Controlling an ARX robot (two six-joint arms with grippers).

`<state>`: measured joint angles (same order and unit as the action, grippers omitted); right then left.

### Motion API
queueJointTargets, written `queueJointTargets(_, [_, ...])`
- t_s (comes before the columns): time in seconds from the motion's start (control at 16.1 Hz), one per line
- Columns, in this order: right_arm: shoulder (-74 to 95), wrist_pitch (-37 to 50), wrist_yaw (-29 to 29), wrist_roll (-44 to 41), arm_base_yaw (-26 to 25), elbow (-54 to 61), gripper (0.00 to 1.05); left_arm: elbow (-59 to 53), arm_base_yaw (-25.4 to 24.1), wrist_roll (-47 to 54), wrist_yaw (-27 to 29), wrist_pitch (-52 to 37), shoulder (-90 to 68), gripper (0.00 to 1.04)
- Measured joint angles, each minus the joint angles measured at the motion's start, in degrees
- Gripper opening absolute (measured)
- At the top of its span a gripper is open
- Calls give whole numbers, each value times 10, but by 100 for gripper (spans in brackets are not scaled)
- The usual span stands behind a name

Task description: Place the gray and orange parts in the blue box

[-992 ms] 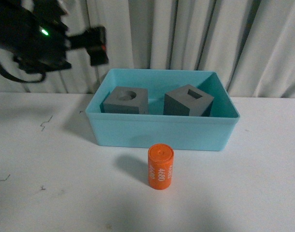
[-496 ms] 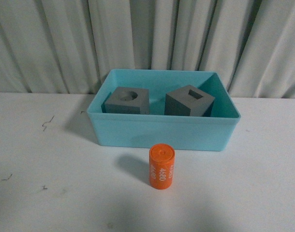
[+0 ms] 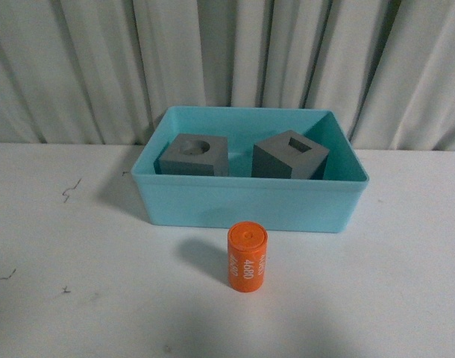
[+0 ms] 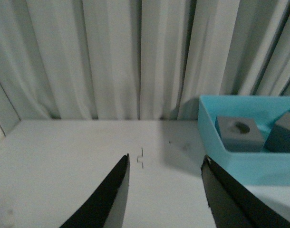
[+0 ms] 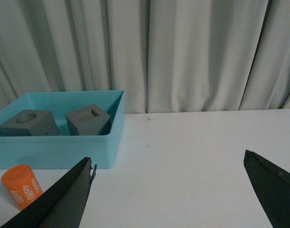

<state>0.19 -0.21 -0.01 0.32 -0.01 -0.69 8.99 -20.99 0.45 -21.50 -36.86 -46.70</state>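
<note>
Shows left tool (image 4: 165,159) no more up front; holds it apart. Holds right tool (image 5: 169,159) wide apart. Keeps round-hole gray cube (image 3: 194,155) and slot gray cube (image 3: 289,156) inside blue box (image 3: 246,203), orange cylinder (image 3: 247,259) upright on counter (image 3: 377,298), just before box.

The blue box (image 3: 246,205), a wide, shallow turquoise bin with a rimmed edge, sits on the white worktop (image 3: 78,283). Two matte gray cubes rest apart inside it: the cube with a round recess (image 3: 194,155) toward 9 o'clock, and the cube with a rectangular slot (image 3: 289,156) toward 3 o'clock (turned corner-forward). The orange cylinder (image 3: 247,257), with white digits on its side, stands upright outside, near the box's 6 o'clock wall.
</note>
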Motion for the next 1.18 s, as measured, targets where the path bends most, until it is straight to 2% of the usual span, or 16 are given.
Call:
queueJointTargets(0.25, [0,0,0,0,0,0,98,-7,24,0,26,11,37,34])
queueJointTargets(0.37, [0,0,0,0,0,0,98,-40,66,-1,70,53,86,9])
queueJointTargets(0.43, [0,0,0,0,0,0,98,-48,82,-4,85,65,107,2])
queueJointTargets(0.68, [0,0,0,0,0,0,98,-65,132,-3,136,122,192,2])
queueJointTargets(0.74, [0,0,0,0,0,0,98,-76,141,-3,145,111,201,2])
queueJointTargets(0.81, [0,0,0,0,0,0,98,-84,162,-3,176,128,217,2])
queueJointTargets(0.87, [0,0,0,0,0,0,98,-84,202,-4,206,139,232,2])
queueJointTargets(0.93, [0,0,0,0,0,0,98,-84,216,-3,205,155,252,2])
queueJointTargets(1.18, [0,0,0,0,0,0,98,-84,210,-4,215,215,313,2])
